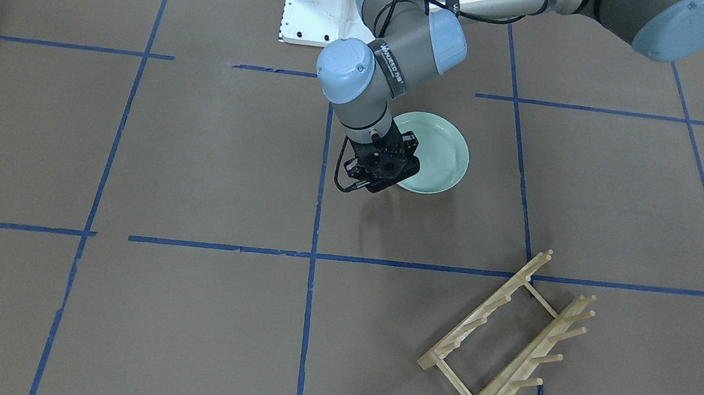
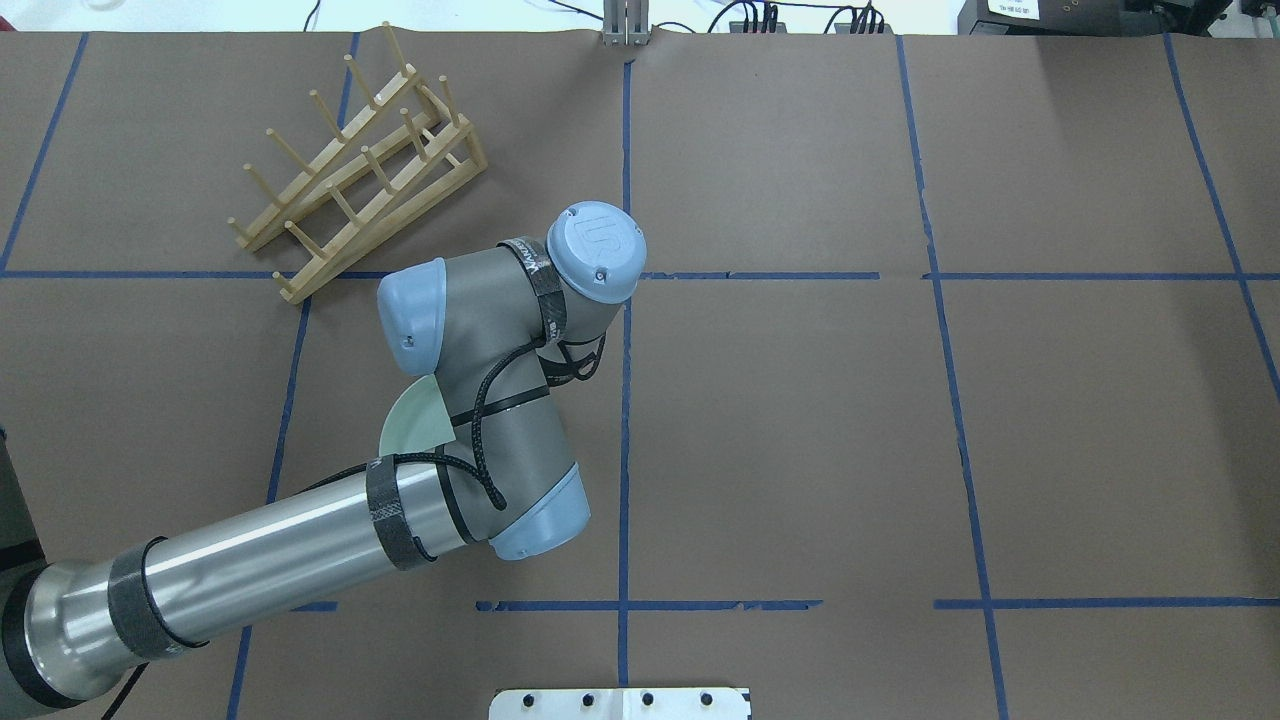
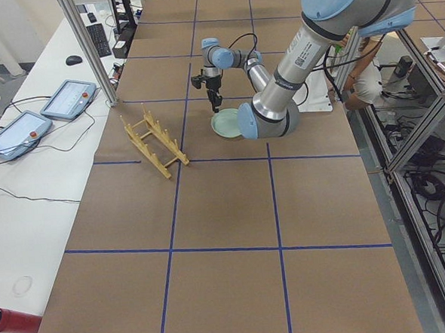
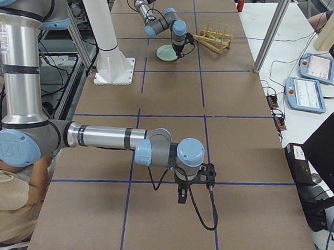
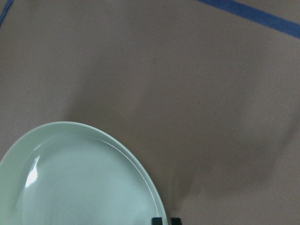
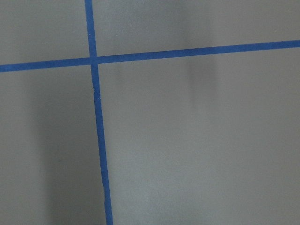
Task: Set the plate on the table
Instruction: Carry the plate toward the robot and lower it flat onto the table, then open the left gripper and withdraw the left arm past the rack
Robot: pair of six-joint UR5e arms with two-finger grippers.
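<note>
The pale mint-green plate [image 1: 442, 155] lies face up and looks flat on the brown table [image 1: 194, 156], in the square before the robot base. My left gripper [image 1: 388, 178] points down at the plate's rim on its left side in the front view. In the left wrist view the plate [image 5: 84, 183] fills the lower left, and its rim runs to the left gripper [image 5: 166, 220], whose two dark tips stand close together on it. The overhead view shows only a sliver of the plate [image 2: 415, 425] under the arm. My right gripper [image 4: 182, 197] hangs over bare table far away; it is wide open.
The empty light wooden peg rack [image 1: 506, 340] stands on the table well away from the plate, also in the overhead view [image 2: 360, 160]. The white robot base [image 1: 323, 3] is close behind the plate. The right wrist view shows only paper and blue tape lines [image 6: 96, 117].
</note>
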